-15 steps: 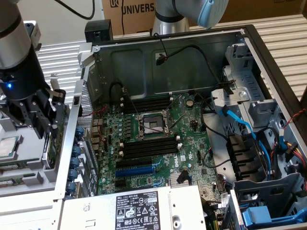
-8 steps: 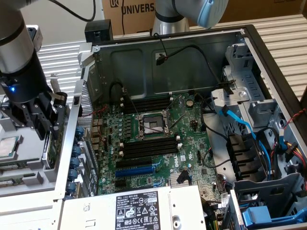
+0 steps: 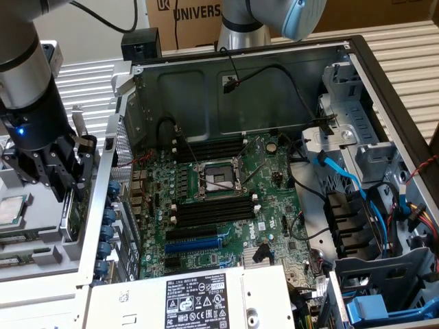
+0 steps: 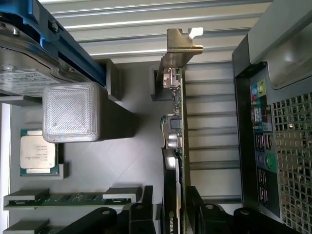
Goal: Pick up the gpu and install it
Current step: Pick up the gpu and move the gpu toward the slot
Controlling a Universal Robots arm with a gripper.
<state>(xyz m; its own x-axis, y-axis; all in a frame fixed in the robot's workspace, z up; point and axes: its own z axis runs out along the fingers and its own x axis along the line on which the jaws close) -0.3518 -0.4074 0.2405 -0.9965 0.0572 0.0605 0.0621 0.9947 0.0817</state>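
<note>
**GPU PICK-UP: GRIPPER ALIGNMENT AT THE HOLDER**

The gpu [image 4: 176, 141] stands on edge in a grey parts tray [image 4: 126, 161], outside the computer case [image 3: 357, 51] and just beside its rear I/O panel [image 4: 261, 141]. The silver end bracket [image 4: 181, 46] points away from the gripper [image 4: 170, 191]. The gripper is released: its jaws stand apart, one on each side of the card, and nothing is held.

For a sound grasp, judged from this position:
- Centre the card between the jaws so that both meet it together.
- Bear on the black shroud and the board back, not on the connectors near the bracket.
- Keep the wrist square to the card so that it does not tilt in its slot.

The jaws cover the card's near end. Contact on the board side cannot be confirmed. In the exterior view the arm covers most of the card.
</note>
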